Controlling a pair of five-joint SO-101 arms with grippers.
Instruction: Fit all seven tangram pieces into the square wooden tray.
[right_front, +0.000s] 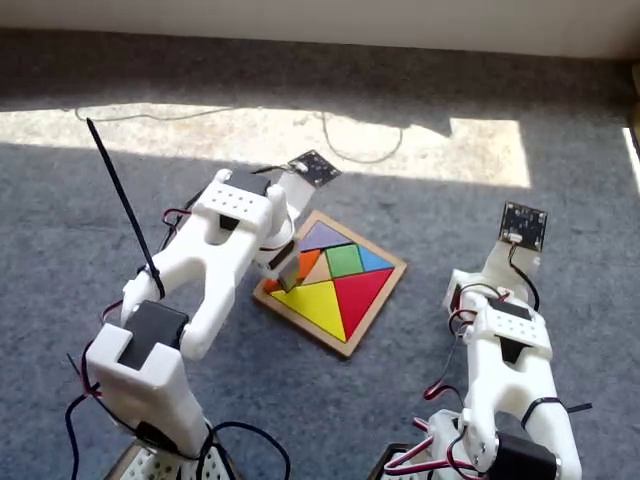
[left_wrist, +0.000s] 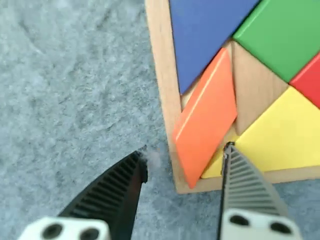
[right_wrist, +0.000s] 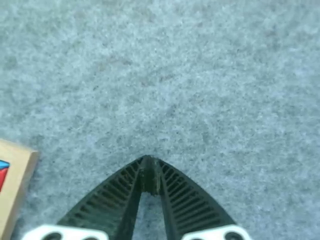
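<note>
Looking down in the high view: the tray sits cornerwise on the grey tabletop, between the two arms. It holds a violet-blue piece at the far corner. A green piece and a light blue piece lie beside it. A red piece and a yellow piece fill the near half. An orange piece lies at the corner under the left arm. The left claw hangs over that corner. The right arm is folded well off to the other side of the tray.

Left wrist view: left claw is wide open with nothing in it, and it straddles the tray's corner. One finger is over the tabletop just outside the rim. The other finger is over the yellow piece. The orange piece is not seated: it lies askew, with one end riding up over the rim at the corner. The violet-blue piece, green piece and red piece lie flat. A plain wood triangle shows between them; cannot tell whether it is a piece or bare tray floor.

Right wrist view: right claw is closed, tips meeting, holding nothing, over bare tabletop. One tray corner shows at the frame edge, apart from the claw.
</note>
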